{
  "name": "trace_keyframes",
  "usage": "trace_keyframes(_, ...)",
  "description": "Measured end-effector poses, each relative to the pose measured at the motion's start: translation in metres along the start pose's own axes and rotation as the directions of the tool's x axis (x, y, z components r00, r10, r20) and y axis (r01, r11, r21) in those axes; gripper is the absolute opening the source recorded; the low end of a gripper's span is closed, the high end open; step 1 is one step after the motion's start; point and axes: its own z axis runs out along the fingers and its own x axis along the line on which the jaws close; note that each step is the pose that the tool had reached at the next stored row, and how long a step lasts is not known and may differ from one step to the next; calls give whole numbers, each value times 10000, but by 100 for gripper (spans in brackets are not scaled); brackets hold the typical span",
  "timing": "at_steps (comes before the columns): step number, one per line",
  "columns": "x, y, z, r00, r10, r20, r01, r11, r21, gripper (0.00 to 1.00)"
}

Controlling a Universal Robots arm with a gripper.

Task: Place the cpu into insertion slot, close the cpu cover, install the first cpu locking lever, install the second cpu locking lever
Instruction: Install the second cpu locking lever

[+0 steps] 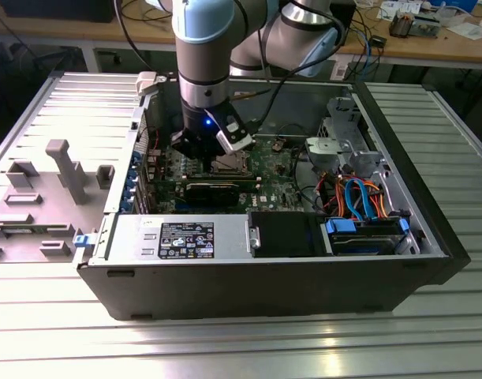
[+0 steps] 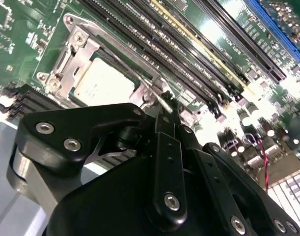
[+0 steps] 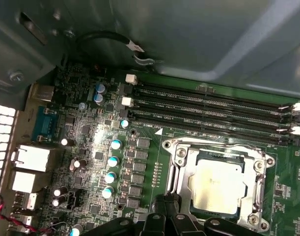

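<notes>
The pincer hangs low over the circuit board, its fingers drawn together beside a thin metal lever at the socket's edge. Just beyond its tips the chip lies flat in the socket, under the metal cover frame.

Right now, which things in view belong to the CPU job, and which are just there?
Job:
- cpu, seated in the insertion slot
- cpu cover, closed over it
- gripper, beside the slot at a thin metal lever

Just there:
- memory slots
- drive cables
- power supply
</notes>
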Motion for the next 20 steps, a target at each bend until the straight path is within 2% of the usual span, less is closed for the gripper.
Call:
trace_keyframes(1,-5,11,-64,10000,-1,0,1,10000,1,11)
trace_keyframes(3,-7,17,-114,10000,-1,1,1,10000,0,11)
trace_keyframes(4,-10,21,-143,10000,0,-9,0,10000,54,11)
trace_keyframes(5,-19,27,-172,10000,0,-44,1,9997,246,11)
trace_keyframes(6,-20,30,-196,10000,1,-55,1,9995,304,11)
trace_keyframes(9,-25,45,-298,10000,0,-63,2,9994,360,11)
trace_keyframes(11,-48,56,-317,10000,8,-75,-5,9990,439,11)
trace_keyframes(16,-179,56,-329,9999,72,-83,-68,9988,484,11)
trace_keyframes(20,-213,69,-396,9999,133,-89,-128,9985,535,11)
